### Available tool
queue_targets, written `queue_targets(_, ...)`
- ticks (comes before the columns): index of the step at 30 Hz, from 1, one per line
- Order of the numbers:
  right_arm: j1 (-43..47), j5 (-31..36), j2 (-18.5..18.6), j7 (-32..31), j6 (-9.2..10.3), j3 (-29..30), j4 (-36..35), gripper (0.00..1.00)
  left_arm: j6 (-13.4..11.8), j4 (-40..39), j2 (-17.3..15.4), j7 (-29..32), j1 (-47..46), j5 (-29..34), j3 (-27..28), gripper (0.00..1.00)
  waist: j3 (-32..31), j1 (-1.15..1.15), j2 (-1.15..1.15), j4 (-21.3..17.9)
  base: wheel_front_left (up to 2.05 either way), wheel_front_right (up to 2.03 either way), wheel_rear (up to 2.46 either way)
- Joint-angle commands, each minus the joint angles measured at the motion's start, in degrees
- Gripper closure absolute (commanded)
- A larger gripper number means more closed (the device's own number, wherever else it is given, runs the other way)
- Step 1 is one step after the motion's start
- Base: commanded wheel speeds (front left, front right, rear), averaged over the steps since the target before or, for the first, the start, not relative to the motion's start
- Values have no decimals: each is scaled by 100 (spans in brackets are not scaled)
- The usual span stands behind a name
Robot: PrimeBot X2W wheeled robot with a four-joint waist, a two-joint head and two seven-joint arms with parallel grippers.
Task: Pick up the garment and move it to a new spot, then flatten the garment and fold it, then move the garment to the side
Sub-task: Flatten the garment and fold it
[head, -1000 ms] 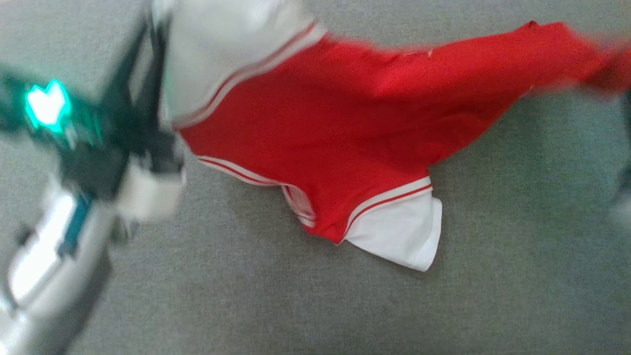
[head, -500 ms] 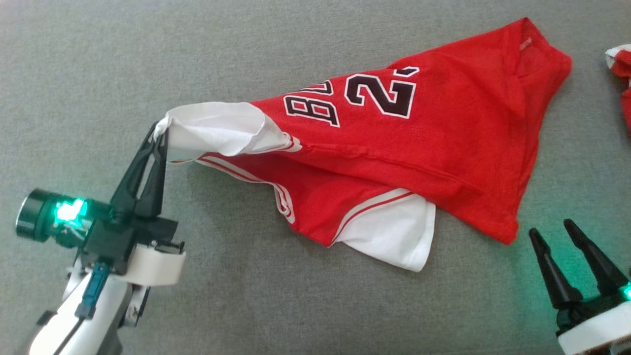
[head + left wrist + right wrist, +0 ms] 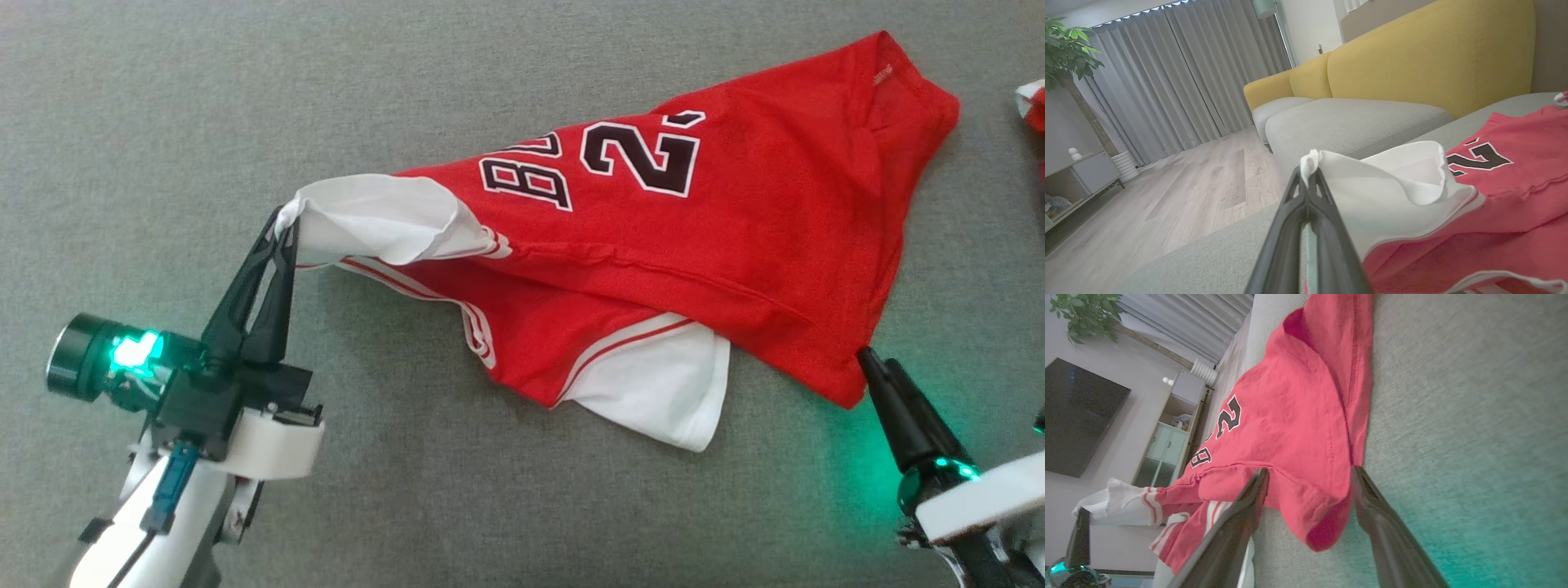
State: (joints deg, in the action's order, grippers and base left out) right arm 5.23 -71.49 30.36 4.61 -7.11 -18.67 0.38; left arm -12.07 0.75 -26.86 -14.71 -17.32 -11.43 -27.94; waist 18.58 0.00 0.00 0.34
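The garment (image 3: 694, 237), a red jersey with white sleeves and dark numerals, lies crumpled on the grey cushion (image 3: 490, 506). My left gripper (image 3: 282, 224) is shut on the edge of one white sleeve (image 3: 375, 216) and holds it slightly above the cushion; the left wrist view shows the same pinch (image 3: 1308, 173) on the sleeve (image 3: 1392, 179). My right gripper (image 3: 867, 358) is at the jersey's lower right corner. In the right wrist view it stands open (image 3: 1309, 470), its two fingers on either side of that red corner (image 3: 1323, 522).
Another red and white piece of cloth (image 3: 1030, 102) lies at the right edge of the cushion. A yellow sofa back (image 3: 1412, 61) rises behind the seat, with wooden floor (image 3: 1167, 192) beyond the cushion's edge. A low cabinet (image 3: 1167, 437) and a dark screen (image 3: 1073, 416) stand by the wall.
The right gripper let go of the jersey and opened, then moved down to its lower right corner. The jersey dropped onto the cushion. The left gripper keeps hold of the sleeve.
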Motion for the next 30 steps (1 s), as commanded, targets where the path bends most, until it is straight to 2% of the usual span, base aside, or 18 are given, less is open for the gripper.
queue_targets(1, -69, -223, 108, -60, -37, -101, -124, 0, 15, -140, -113, -29, -197, 64, 284, 100, 5, 0, 0, 19, 0, 0, 0)
queue_targets(6, -81, -751, 159, -231, -37, -193, -172, 0, 101, -96, -59, -29, -203, 126, 348, 100, 20, 0, 0, 67, 0, 0, 0)
queue_targets(11, 15, -903, 276, -174, -37, -212, -244, 1, 136, -101, -22, -29, -176, 187, 437, 100, 43, 0, 0, 74, 0, 0, 0)
queue_targets(12, 23, -910, 290, -159, -37, -227, -247, 7, 139, -102, -13, -29, -167, 195, 455, 100, 46, 0, 0, 72, 0, 0, 0)
queue_targets(14, 23, -877, 338, -163, -37, -292, -227, 29, 151, -99, 6, -29, -150, 211, 481, 100, 54, 0, 0, 74, 0, 0, 0)
queue_targets(17, -4, -829, 391, -160, -37, -392, -215, 41, 176, -100, 35, -29, -141, 236, 511, 100, 66, 0, 0, 81, 0, 0, 0)
queue_targets(19, -28, -786, 423, -131, -37, -444, -195, 66, 198, -98, 48, -29, -145, 252, 531, 100, 71, 0, 0, 88, 0, 0, 0)
queue_targets(20, -46, -730, 458, -109, -37, -466, -173, 89, 209, -97, 54, -29, -148, 260, 540, 100, 69, 0, 0, 93, 0, 0, 0)
queue_targets(21, -72, -626, 511, -69, -37, -490, -148, 100, 219, -95, 58, -29, -152, 267, 551, 100, 64, 0, 0, 98, 0, 0, 0)
queue_targets(30, -433, 865, 1140, 899, -37, -201, 2, 100, 372, -277, -33, -29, -260, 417, 667, 100, -276, 0, 0, 47, 0, 0, 0)
